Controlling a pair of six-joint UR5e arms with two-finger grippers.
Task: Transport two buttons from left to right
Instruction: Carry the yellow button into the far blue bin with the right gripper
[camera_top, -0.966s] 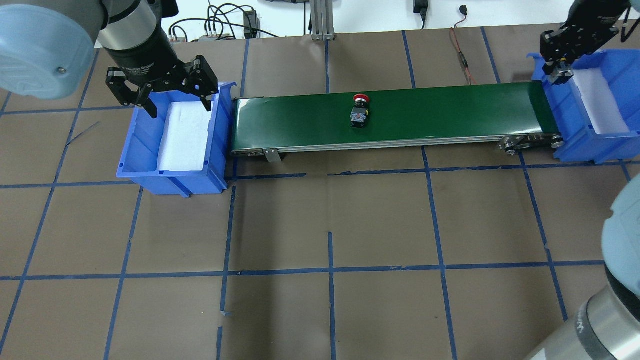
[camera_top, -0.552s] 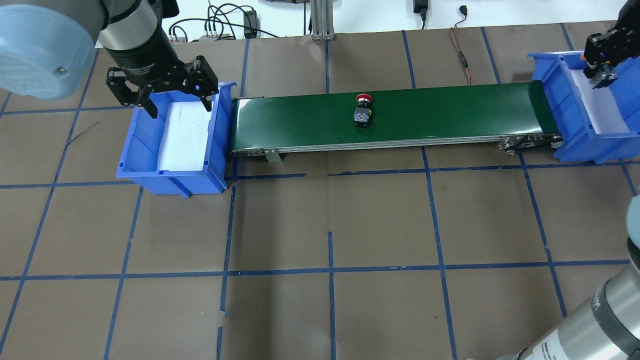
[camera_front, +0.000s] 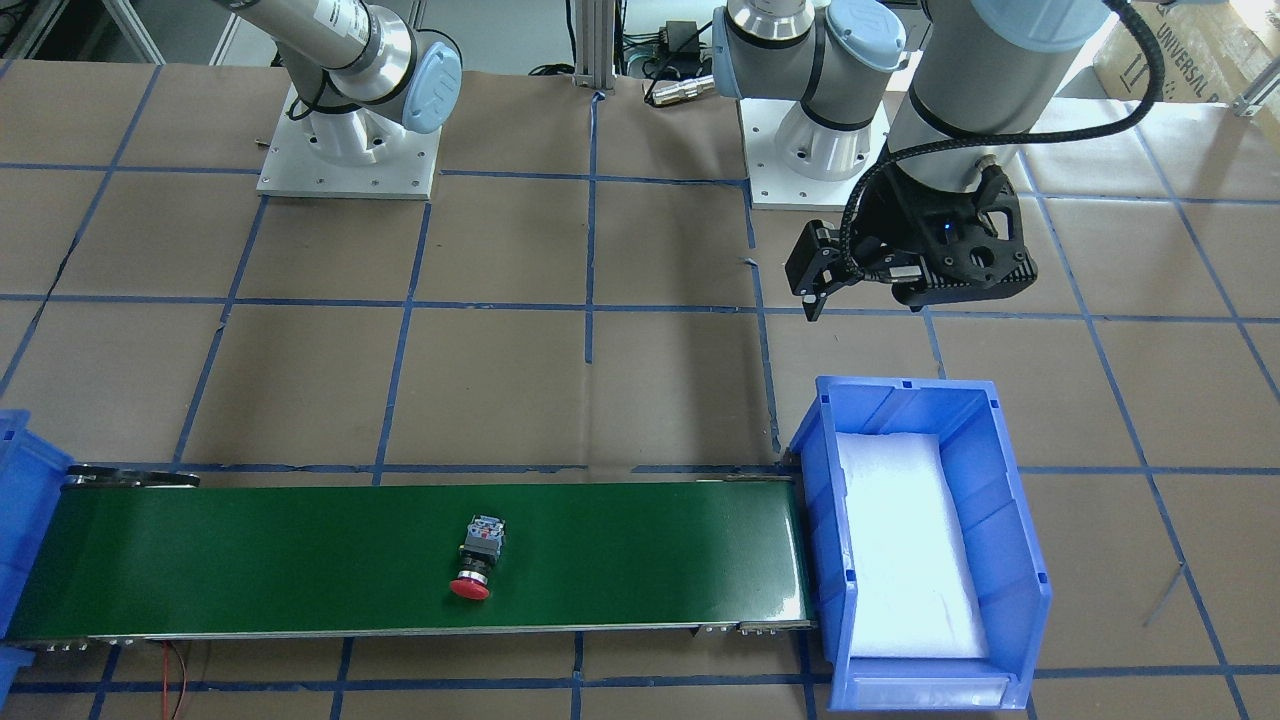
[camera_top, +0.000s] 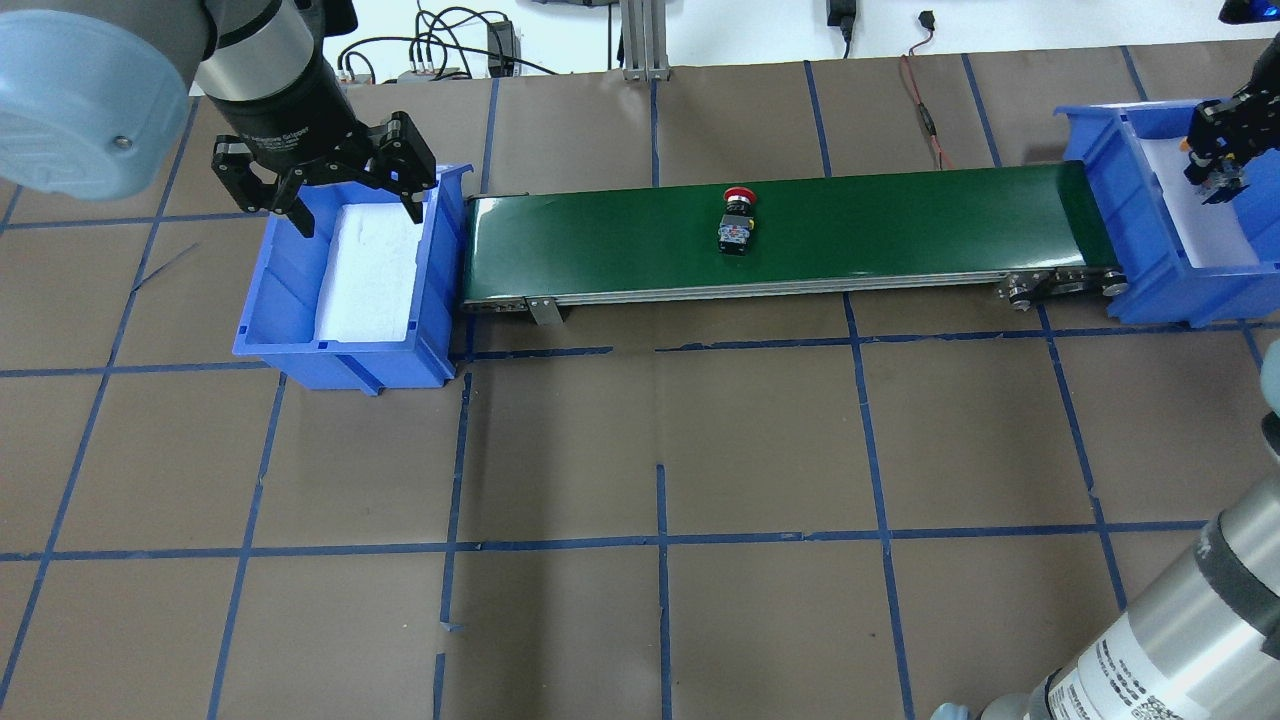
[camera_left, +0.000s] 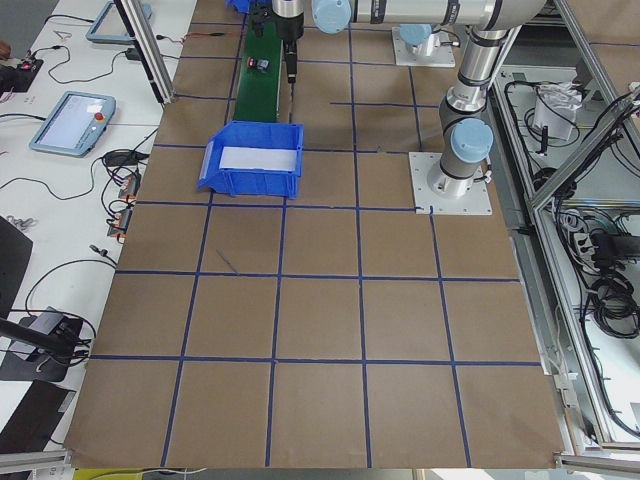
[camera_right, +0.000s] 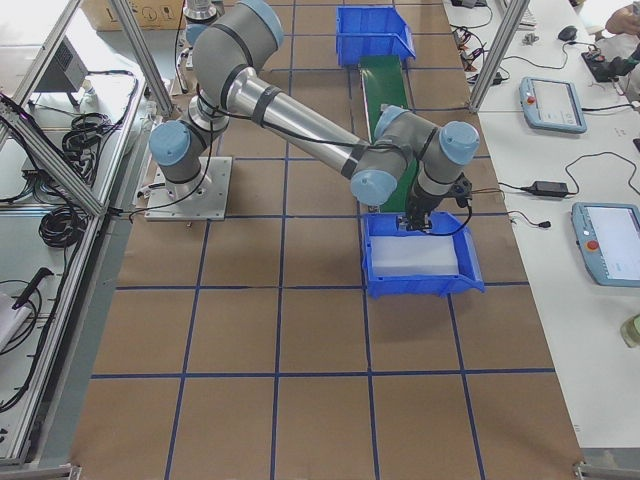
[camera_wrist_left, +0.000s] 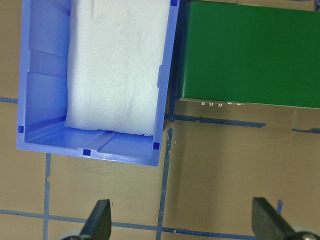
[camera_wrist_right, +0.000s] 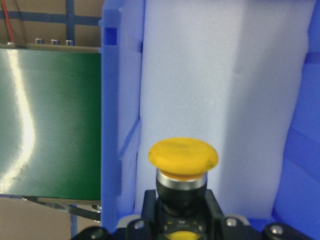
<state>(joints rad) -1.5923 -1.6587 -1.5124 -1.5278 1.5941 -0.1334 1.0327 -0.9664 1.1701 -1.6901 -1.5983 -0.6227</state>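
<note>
Right gripper (camera_top: 1216, 168): pinches the yellow button (camera_wrist_right: 183, 159) by its black body, the cap sticking out past the fingertips.
Yellow button: over the white foam (camera_wrist_right: 225, 75) of the right bin (camera_top: 1150, 285), by the table's far right corner; whether it touches the foam cannot be told.
Red button (camera_top: 737, 219): lies on its side about midway along the conveyor belt (camera_top: 600, 240), which runs along the far edge; well apart from both grippers.
Left gripper (camera_top: 358, 220): fingers spread wide, holding nothing, above the left bin (camera_top: 340, 352) near the far left corner.
</note>
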